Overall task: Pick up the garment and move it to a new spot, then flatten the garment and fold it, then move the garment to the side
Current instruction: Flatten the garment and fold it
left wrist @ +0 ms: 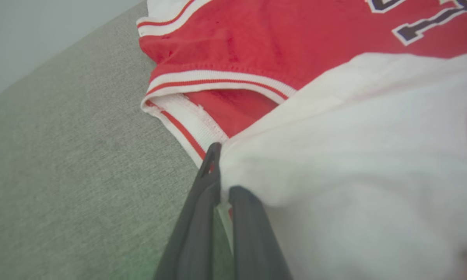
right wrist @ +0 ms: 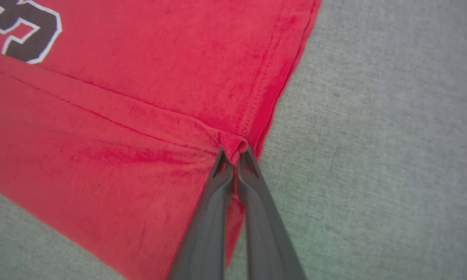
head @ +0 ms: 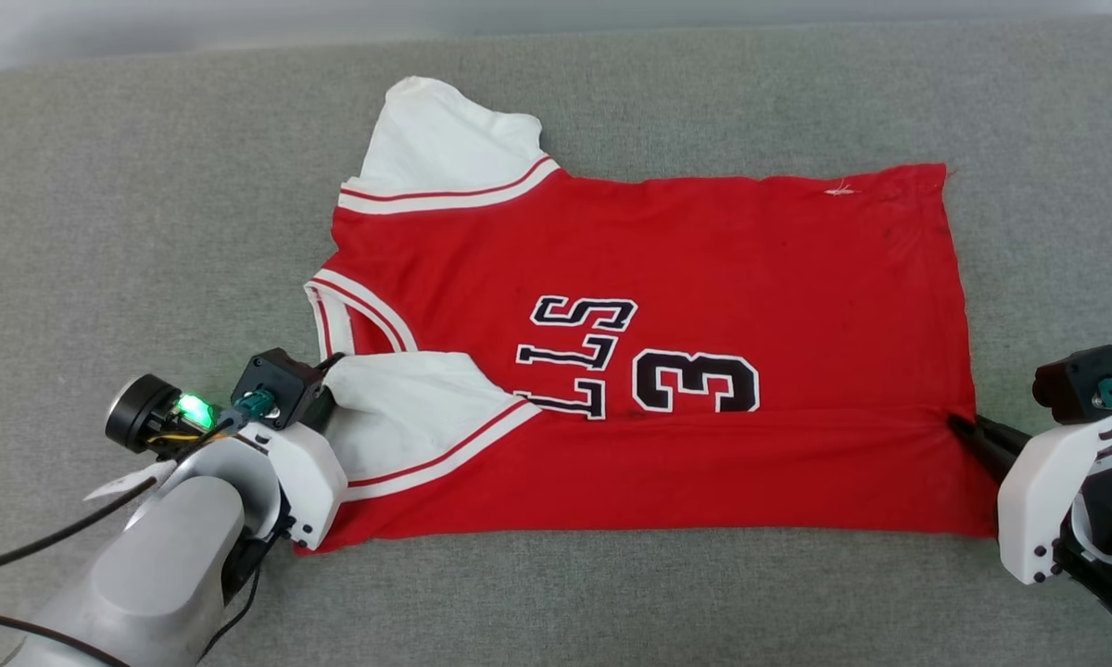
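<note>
The garment [head: 704,269] is laid sideways on the grey cloth surface [head: 148,185], near the middle; the neck is turned to the left and the bottom hem to the right. The near long side is folded over onto the front; the lower parts of the black letters [head: 574,352] and of the number [head: 695,382] are hidden under this flap.

The flap is held at both ends. The left gripper [left wrist: 223,175] is pressed together on the edge of the near white sleeve [head: 408,408], just beside the striped neck band [head: 352,315]. The right gripper [right wrist: 233,155] is pinched tight on a small bunch of red cloth at the hem [right wrist: 264,101], where the flap's edge ends. It is likely held this way so that the flap is kept straight and flat from end to end; with one end let go too soon, the soft cloth could be pulled crooked.

The first fold seems to be nearly laid. The far sleeve [head: 445,139] is spread out past the far left corner and is not yet tucked in.

The shirt is bright red, with white short sleeves and red and white stripes at the trim. The letters are outlined in white. The cloth looks thin and soft; a few small dark specks are seen on it, and a bit of white thread [head: 839,191] is seen near the far right corner.
</note>
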Robot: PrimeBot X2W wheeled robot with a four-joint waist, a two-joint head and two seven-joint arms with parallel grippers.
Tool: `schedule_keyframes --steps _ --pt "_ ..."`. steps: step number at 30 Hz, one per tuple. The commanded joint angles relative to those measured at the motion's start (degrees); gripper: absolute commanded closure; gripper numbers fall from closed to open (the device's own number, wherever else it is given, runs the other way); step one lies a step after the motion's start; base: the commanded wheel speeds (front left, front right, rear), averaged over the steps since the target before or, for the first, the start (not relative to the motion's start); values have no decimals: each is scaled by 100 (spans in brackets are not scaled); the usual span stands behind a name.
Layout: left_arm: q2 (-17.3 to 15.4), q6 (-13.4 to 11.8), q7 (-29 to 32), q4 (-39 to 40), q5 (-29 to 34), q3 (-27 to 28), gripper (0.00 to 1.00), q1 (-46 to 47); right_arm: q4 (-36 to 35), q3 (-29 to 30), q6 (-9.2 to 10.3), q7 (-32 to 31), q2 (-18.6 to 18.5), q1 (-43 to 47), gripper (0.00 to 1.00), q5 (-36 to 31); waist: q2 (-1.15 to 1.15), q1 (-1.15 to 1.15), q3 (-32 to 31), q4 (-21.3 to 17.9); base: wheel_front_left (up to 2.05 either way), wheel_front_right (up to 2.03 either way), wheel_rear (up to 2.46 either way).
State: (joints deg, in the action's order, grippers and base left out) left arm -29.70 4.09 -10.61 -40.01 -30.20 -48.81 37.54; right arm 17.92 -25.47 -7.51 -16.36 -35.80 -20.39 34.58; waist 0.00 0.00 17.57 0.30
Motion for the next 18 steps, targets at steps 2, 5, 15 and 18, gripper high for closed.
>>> schedule_keyframes --steps 2,5,15,18 --pt "23 58 -15 -133 -9 -39 0 12 69 -15 4 54 22 -50 24 19 0 0 -121 24 0 0 0" --pt "-34 114 -39 -209 -63 -27 0 117 12 6 4 90 22 -14 0 59 0 0 -305 59 0 0 0" --pt "-526 275 700 392 -236 -153 0 455 -314 200 4 292 -4 307 0 6 0 0 -781 211 0 0 0" --pt "-699 310 1349 757 -536 -225 0 512 -401 296 4 275 19 423 0 -25 0 0 -830 253 0 0 0"
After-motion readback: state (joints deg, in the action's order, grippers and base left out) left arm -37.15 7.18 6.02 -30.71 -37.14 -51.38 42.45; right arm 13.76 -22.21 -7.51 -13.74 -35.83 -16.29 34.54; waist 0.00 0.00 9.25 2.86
